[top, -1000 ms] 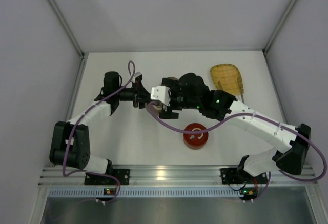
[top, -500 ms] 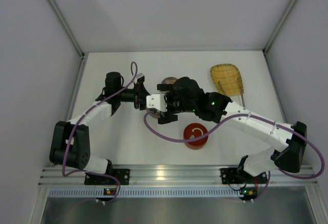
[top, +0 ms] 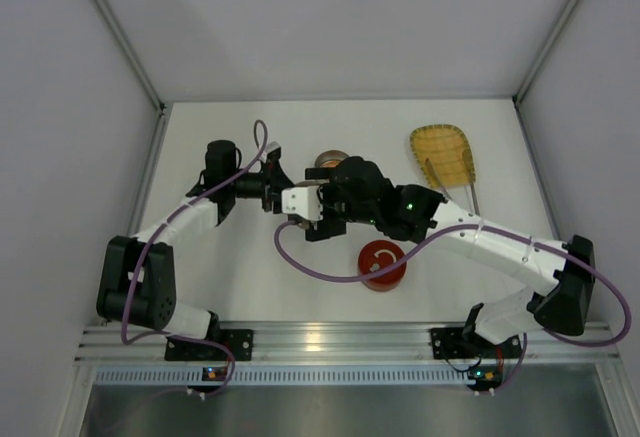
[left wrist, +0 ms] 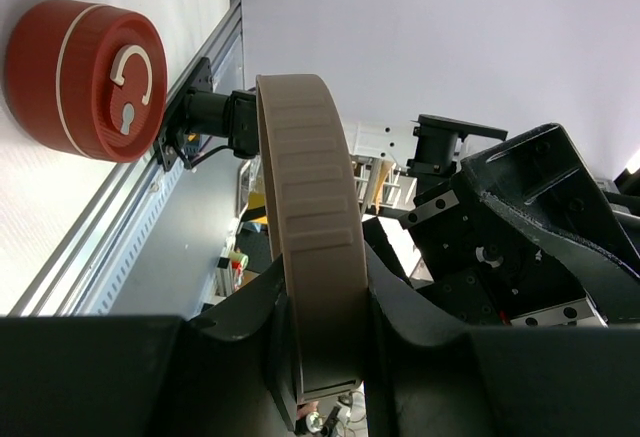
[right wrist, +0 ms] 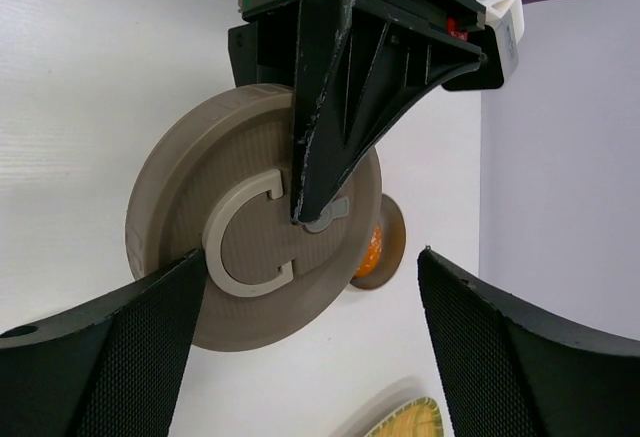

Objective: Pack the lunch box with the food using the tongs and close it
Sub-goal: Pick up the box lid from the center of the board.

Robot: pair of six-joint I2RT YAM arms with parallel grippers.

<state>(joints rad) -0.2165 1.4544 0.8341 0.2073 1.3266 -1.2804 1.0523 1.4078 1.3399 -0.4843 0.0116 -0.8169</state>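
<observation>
My left gripper [left wrist: 318,357] is shut on a tan round lid [left wrist: 310,227], held on edge above the table. From the right wrist the lid [right wrist: 250,267] shows its face with a raised C, one black finger [right wrist: 330,107] of the left gripper across it. My right gripper [right wrist: 310,255] is open, its jaws on either side of the lid and one pad [right wrist: 110,357] at the rim. Behind stands the tan lunch box [right wrist: 392,242] with the orange food [right wrist: 371,247] inside. From above, the left gripper [top: 277,192] and right gripper [top: 302,213] meet near the lunch box [top: 330,160]. The tongs [top: 468,189] lie by the tray.
A red round tin [top: 381,264] with a C on its lid stands near the front, also seen as the red tin [left wrist: 85,77] from the left wrist. A yellow woven tray [top: 443,152] lies at the back right. White walls enclose the table.
My right gripper has stayed about where it was, and its jaws have narrowed a little. The left arm has stayed put.
</observation>
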